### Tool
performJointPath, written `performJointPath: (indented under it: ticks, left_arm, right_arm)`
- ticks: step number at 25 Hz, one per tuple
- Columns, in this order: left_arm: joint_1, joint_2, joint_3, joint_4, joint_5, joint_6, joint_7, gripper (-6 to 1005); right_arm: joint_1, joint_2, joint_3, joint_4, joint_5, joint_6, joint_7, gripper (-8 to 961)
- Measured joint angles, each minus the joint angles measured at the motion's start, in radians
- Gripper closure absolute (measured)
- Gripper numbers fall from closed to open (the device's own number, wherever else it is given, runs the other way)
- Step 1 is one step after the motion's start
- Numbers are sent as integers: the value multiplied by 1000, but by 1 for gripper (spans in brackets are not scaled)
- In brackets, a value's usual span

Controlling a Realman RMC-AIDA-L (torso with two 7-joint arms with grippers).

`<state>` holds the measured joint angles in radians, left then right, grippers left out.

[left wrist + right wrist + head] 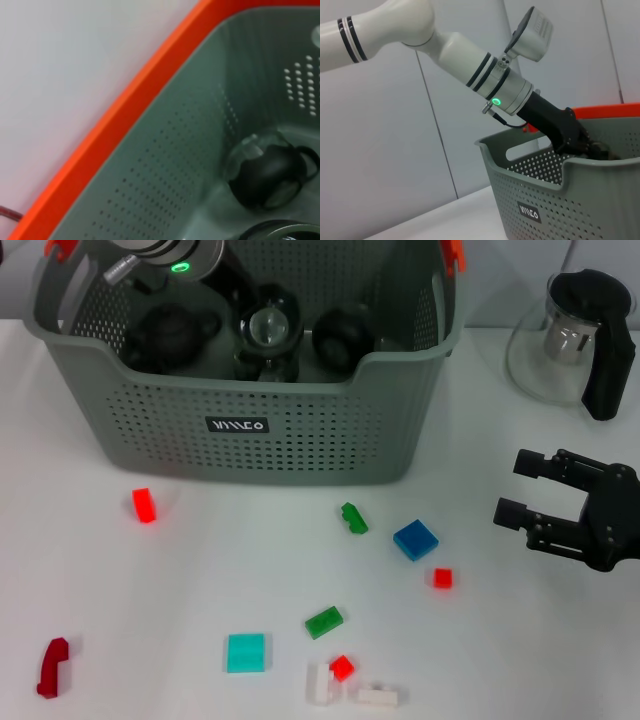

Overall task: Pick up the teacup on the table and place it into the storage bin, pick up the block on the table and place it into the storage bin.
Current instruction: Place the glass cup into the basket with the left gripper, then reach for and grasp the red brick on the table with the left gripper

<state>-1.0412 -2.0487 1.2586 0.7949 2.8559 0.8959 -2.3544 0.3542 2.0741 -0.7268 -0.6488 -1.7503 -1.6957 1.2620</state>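
Observation:
The grey perforated storage bin point(250, 430) stands at the back of the table. My left gripper point(250, 305) reaches down inside it, right by a clear glass teacup point(268, 328) that sits between two dark teacups point(165, 335) point(345, 330). The right wrist view shows that gripper point(582, 144) below the bin's rim point(570, 167). The left wrist view shows the bin's inner wall point(185, 150) and a dark teacup point(267, 172). Loose blocks lie on the table, among them a blue block point(415, 539) and a green block point(353, 518). My right gripper point(515, 487) hovers open at the right, empty.
A glass pitcher with a black handle point(575, 335) stands at the back right. More blocks lie in front: red point(144, 504), small red point(442, 578), green point(323, 621), teal point(246, 652), white point(378, 697), and a dark red piece point(52, 667) at the front left.

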Motion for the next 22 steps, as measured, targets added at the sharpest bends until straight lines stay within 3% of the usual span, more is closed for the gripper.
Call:
performJointPath:
  ticks: [9, 14, 15, 18, 22]
  left_arm:
    - [-80, 13, 3, -150, 1, -55, -8, 959]
    - [-86, 16, 11, -176, 1, -77, -23, 906]
    - [-87, 16, 11, -176, 2, -77, -23, 852]
    - [-81, 11, 12, -157, 2, -73, -24, 723]
    - [-9, -25, -54, 30, -8, -18, -23, 638]
  right_arm:
    - [2, 0, 1, 0, 1, 4, 0, 146]
    - [-1, 1, 1, 1, 0, 4, 0, 147]
    - [-1, 1, 1, 1, 0, 4, 0, 147]
    - [-2, 1, 1, 1, 0, 4, 1, 147]
    - [-3, -1, 1, 2, 0, 4, 2, 147]
